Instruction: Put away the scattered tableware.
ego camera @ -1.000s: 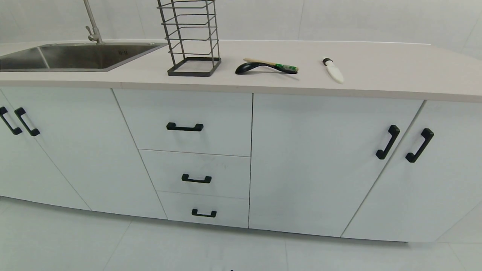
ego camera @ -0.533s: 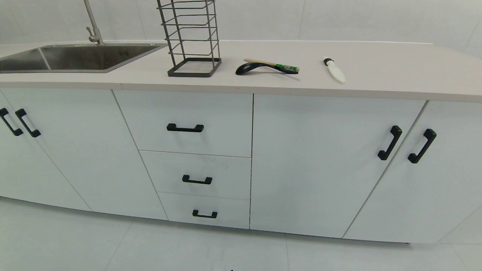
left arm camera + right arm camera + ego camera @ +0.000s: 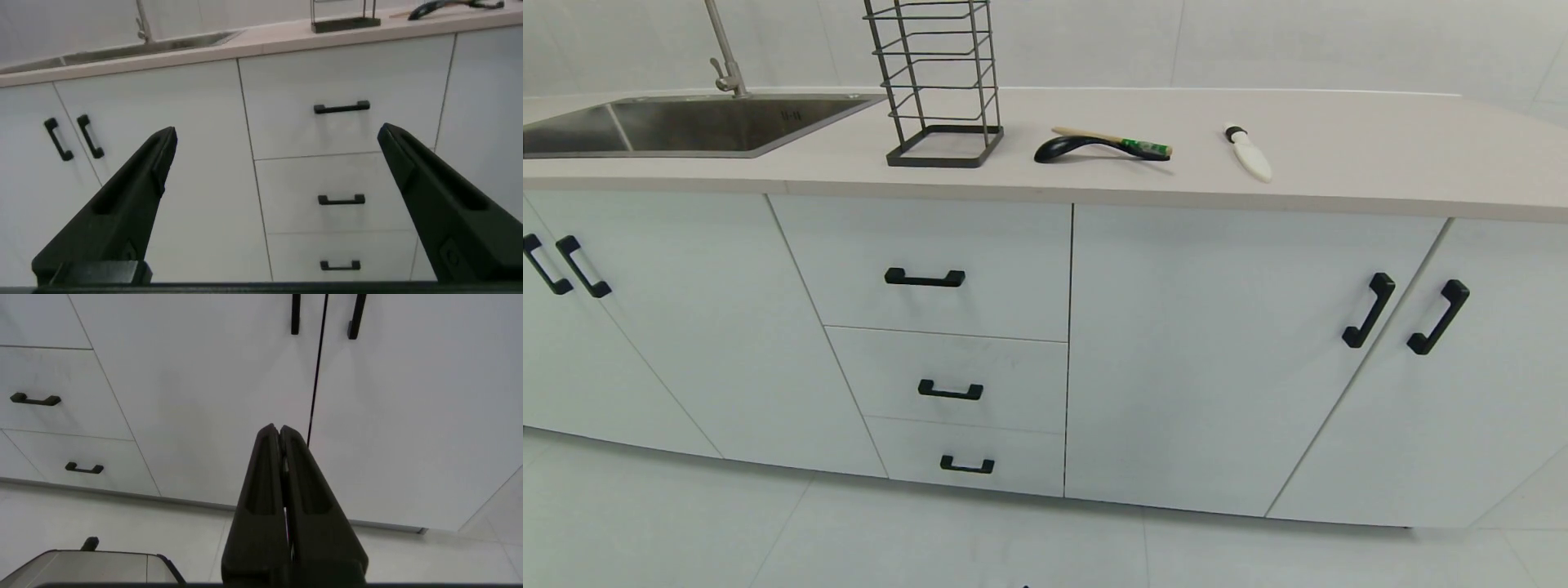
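On the pale countertop [image 3: 1339,155] lie a black ladle [image 3: 1086,147] crossed by a wooden-handled, green-banded utensil [image 3: 1123,143], and to their right a white knife with a black collar [image 3: 1247,152]. A tall black wire rack [image 3: 939,82] stands left of them. My left gripper [image 3: 278,147] is open, low in front of the cabinet drawers, with nothing between its fingers. My right gripper [image 3: 282,434] is shut and empty, facing the lower cabinet doors.
A steel sink [image 3: 686,122] with a faucet [image 3: 723,49] sits at the counter's left. Below are three drawers with black handles [image 3: 924,278] and cabinet doors with black pulls [image 3: 1366,309]. Grey tiled floor [image 3: 931,539] lies in front.
The head view shifted slightly a second ago, so the camera moved a little; since half a second ago nothing has changed. The objects on the counter have stayed put.
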Controlling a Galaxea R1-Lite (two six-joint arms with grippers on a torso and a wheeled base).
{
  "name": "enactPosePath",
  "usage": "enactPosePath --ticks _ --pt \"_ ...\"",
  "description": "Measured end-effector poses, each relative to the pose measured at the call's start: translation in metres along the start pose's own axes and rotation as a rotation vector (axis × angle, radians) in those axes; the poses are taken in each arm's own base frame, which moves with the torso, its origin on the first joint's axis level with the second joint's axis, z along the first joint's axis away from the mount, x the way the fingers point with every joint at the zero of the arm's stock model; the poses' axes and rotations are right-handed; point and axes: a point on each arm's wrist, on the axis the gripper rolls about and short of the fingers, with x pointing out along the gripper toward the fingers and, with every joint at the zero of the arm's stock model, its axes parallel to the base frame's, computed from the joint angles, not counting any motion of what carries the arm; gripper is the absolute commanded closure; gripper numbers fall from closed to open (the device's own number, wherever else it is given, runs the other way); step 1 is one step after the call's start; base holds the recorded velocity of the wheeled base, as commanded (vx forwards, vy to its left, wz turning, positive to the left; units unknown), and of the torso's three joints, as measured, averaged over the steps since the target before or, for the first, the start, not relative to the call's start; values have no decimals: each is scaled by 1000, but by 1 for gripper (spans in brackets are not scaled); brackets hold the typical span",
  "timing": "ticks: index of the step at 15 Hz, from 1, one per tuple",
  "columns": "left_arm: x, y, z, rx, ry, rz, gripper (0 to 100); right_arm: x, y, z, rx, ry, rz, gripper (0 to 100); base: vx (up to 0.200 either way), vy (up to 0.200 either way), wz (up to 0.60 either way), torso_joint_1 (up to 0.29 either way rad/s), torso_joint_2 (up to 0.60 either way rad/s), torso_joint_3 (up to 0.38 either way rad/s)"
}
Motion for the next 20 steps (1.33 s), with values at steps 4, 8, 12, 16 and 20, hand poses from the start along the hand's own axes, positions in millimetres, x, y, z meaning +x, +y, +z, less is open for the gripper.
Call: enactPosePath --ticks 4,8,12,16,20 --pt "26 4 20 -8 96 -33 0 0 0 0 0 0 0 100 0 0 0 0 0 0" --pt "60 4 12 161 249 -169 0 0 0 0 0 0 0 100 0 0 0 0 0 0" --pt "82 0 -12 502 351 -357 0 0 0 0 0 0 0 100 0 0 0 0 0 0" --pt "110 -9 -38 628 481 -571 0 0 0 0 0 0 0 100 0 0 0 0 0 0" --pt "129 -19 -67 728 594 -771 0 0 0 0 0 0 0 100 0 0 0 0 0 0"
